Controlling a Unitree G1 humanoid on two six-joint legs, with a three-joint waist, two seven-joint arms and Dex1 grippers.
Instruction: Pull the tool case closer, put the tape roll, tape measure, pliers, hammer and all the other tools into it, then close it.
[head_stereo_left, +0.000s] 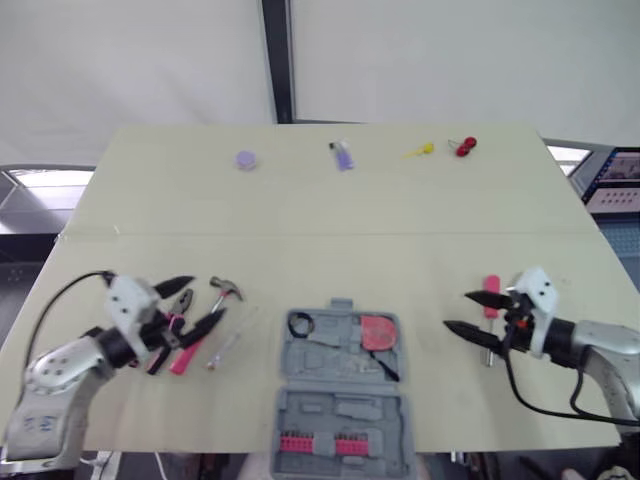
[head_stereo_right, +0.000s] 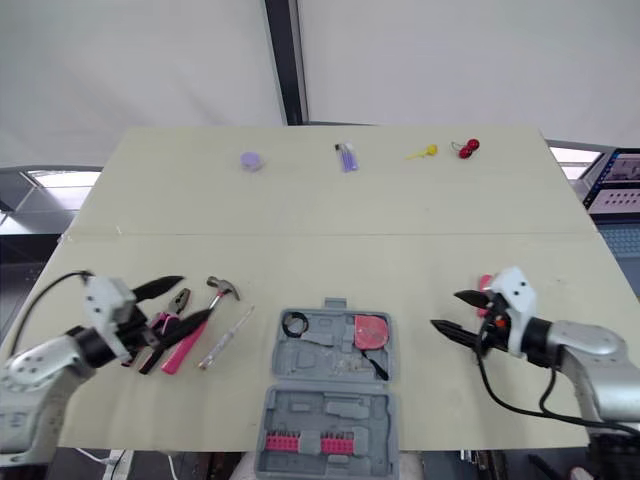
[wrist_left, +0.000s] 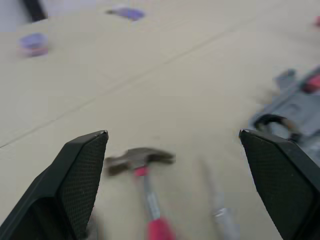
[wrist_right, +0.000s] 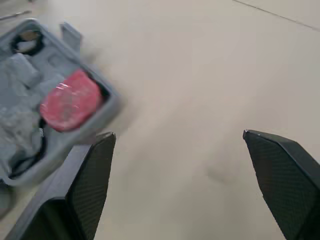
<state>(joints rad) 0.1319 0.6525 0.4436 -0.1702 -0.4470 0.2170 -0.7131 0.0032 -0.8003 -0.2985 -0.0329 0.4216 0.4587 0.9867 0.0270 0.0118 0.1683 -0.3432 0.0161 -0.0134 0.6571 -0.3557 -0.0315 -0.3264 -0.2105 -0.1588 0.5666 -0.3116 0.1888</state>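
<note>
The grey tool case lies open at the table's front centre. A black tape roll and a red tape measure sit in its far half. To its left lie the hammer with a pink handle, the pliers and a screwdriver. My left gripper is open, its fingers over the pliers and the hammer handle, holding nothing. My right gripper is open to the right of the case, in front of a pink tool. The left wrist view shows the hammer head.
Along the far side of the table lie a purple disc, a small purple item, a yellow item and a red item. The case's near half holds pink bits. A seam crosses the table's middle.
</note>
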